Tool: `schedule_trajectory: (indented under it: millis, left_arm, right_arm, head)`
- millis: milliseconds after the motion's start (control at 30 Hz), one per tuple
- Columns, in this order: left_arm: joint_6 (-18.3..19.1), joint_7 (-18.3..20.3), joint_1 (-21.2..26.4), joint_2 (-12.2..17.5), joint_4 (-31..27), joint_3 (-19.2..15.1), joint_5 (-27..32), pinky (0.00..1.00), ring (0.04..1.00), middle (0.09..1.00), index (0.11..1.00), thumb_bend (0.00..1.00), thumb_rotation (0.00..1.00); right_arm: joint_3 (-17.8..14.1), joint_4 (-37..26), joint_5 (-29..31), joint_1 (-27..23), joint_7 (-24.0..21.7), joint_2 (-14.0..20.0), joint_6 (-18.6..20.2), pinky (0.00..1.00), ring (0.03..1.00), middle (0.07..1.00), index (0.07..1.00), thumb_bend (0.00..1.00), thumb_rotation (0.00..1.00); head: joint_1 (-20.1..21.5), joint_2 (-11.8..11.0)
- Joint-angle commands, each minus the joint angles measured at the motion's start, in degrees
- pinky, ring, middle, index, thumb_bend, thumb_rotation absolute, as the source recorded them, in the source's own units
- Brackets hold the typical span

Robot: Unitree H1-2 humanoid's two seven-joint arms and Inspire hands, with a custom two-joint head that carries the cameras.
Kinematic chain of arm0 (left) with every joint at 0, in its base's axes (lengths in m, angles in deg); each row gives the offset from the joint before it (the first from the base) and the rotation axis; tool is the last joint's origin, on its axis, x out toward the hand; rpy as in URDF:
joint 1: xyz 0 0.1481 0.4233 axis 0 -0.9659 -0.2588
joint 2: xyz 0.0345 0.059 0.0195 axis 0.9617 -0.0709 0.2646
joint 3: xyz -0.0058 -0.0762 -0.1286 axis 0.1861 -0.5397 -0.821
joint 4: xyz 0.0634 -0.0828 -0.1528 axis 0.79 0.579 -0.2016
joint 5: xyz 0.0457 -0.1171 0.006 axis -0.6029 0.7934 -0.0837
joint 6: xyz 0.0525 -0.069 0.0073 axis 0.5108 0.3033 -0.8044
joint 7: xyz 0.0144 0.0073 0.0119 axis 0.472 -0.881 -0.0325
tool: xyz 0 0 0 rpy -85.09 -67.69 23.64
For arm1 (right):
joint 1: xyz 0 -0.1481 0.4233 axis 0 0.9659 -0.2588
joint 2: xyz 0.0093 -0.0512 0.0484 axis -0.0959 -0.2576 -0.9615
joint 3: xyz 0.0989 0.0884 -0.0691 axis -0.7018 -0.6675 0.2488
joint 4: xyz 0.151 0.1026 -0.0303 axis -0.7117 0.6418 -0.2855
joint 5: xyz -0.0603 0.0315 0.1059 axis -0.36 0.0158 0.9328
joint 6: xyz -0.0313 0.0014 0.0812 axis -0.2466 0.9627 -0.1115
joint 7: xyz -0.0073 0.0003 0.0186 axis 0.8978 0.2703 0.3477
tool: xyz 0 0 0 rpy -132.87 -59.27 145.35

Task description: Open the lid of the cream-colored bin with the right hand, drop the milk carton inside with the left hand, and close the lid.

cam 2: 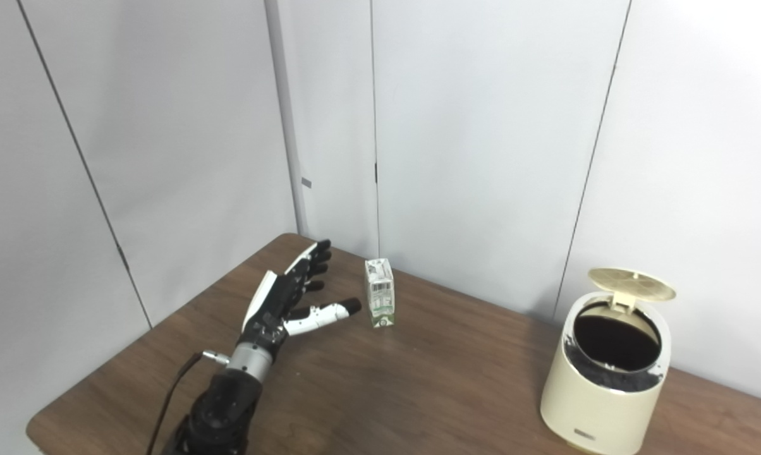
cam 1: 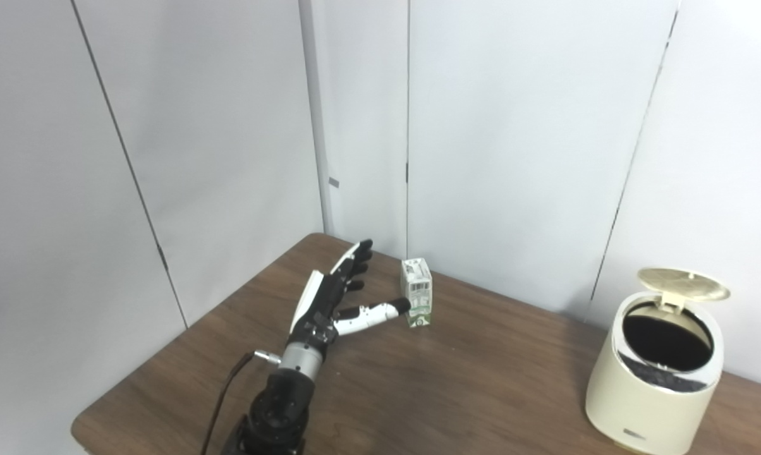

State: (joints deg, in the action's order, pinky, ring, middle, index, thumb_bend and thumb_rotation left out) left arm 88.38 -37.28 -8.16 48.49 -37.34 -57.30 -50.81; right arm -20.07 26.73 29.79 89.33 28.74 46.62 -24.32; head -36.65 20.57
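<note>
Left eye view: bin (cam 1: 652, 385) stood lid (cam 1: 682, 284) raised, ready for carton (cam 1: 416, 292), upright well left of bin; left hand (cam 1: 330, 303), fingers (cam 1: 358, 257) spread, beside carton for grasping.

Wooden table (cam 1: 456, 379) with milk carton (cam 1: 416, 292), cream-colored bin (cam 1: 655, 379)

Looks like a lab or test booth: plain white partition panels (cam 1: 513, 145) boxing in a bare wood-grain table (cam 1: 456, 379), with no household furnishings visible.
</note>
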Motion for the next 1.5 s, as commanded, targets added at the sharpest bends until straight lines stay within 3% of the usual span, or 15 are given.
schedule_trajectory:
  millis: [0, 233, 467, 600, 733, 833, 1033, 1200, 1467]
  left_arm:
    - [-3.4, -1.8, 3.3, 1.0, 0.2, 0.4, -2.0, 0.88, 0.887, 0.889, 0.934, 0.97, 0.35]
    - [-0.1, -1.7, 6.4, 3.6, 3.5, 1.7, -6.0, 0.85, 0.89, 0.89, 0.95, 1.0, 0.38]
    - [9.6, 3.2, 9.8, 7.8, 6.0, 3.2, -6.1, 0.85, 0.914, 0.947, 0.975, 1.0, 0.36]
    - [13.6, 4.0, 11.5, 9.2, 8.1, 4.5, -7.2, 0.85, 0.923, 0.955, 0.971, 1.0, 0.34]
    - [16.5, 3.1, 13.4, 10.1, 11.4, 6.9, -10.6, 0.71, 0.86, 0.93, 0.959, 1.0, 0.31]
    - [17.0, 3.1, 14.2, 10.1, 12.7, 7.3, -11.5, 0.66, 0.843, 0.929, 0.969, 1.0, 0.3]
    - [17.3, 3.8, 15.1, 9.8, 14.5, 7.3, -13.5, 0.69, 0.864, 0.935, 0.973, 1.0, 0.3]
    - [17.3, 6.4, 18.2, 9.0, 20.8, 6.8, -16.8, 0.63, 0.846, 0.938, 0.968, 1.0, 0.3]
    - [17.3, 8.2, 20.1, 8.0, 24.4, 6.5, -16.3, 0.67, 0.878, 0.961, 0.975, 1.0, 0.28]
  right_arm:
    - [-0.3, 1.7, -0.8, 0.8, 0.0, 0.1, -2.3, 0.55, 0.654, 0.678, 0.651, 0.24, 0.53]
    - [0.4, 2.3, -1.1, 0.8, 0.6, 0.3, -2.3, 0.56, 0.658, 0.675, 0.654, 0.22, 0.46]
    - [0.8, 2.2, -0.7, 0.9, 0.4, 0.0, -2.3, 0.56, 0.662, 0.681, 0.657, 0.23, 0.44]
    - [1.1, 1.9, -1.3, 1.1, 1.1, 0.1, -2.3, 0.56, 0.659, 0.678, 0.653, 0.23, 0.42]
    - [1.8, 1.4, -4.4, 1.6, 2.7, 0.9, -2.3, 0.54, 0.655, 0.671, 0.649, 0.21, 0.45]
    - [2.2, 1.3, -4.1, 1.9, 2.9, 1.2, -2.3, 0.54, 0.654, 0.672, 0.645, 0.21, 0.42]
    - [3.3, 1.1, -3.8, 2.2, 3.9, 1.9, -2.3, 0.53, 0.645, 0.667, 0.644, 0.22, 0.41]
    - [3.7, -0.2, -5.4, 3.1, 4.5, 1.8, -2.3, 0.54, 0.645, 0.665, 0.641, 0.21, 0.4]
    - [3.5, -2.1, -4.7, 4.7, 3.5, 1.5, -2.3, 0.55, 0.656, 0.673, 0.652, 0.22, 0.42]
  head:
    - [-0.1, 0.0]
    - [0.3, -0.1]
    - [1.3, -0.2]
    - [1.8, 0.1]
    - [2.3, 0.4]
    - [2.4, 0.5]
    - [3.0, 0.9]
    - [4.9, 1.2]
    - [6.5, 1.8]
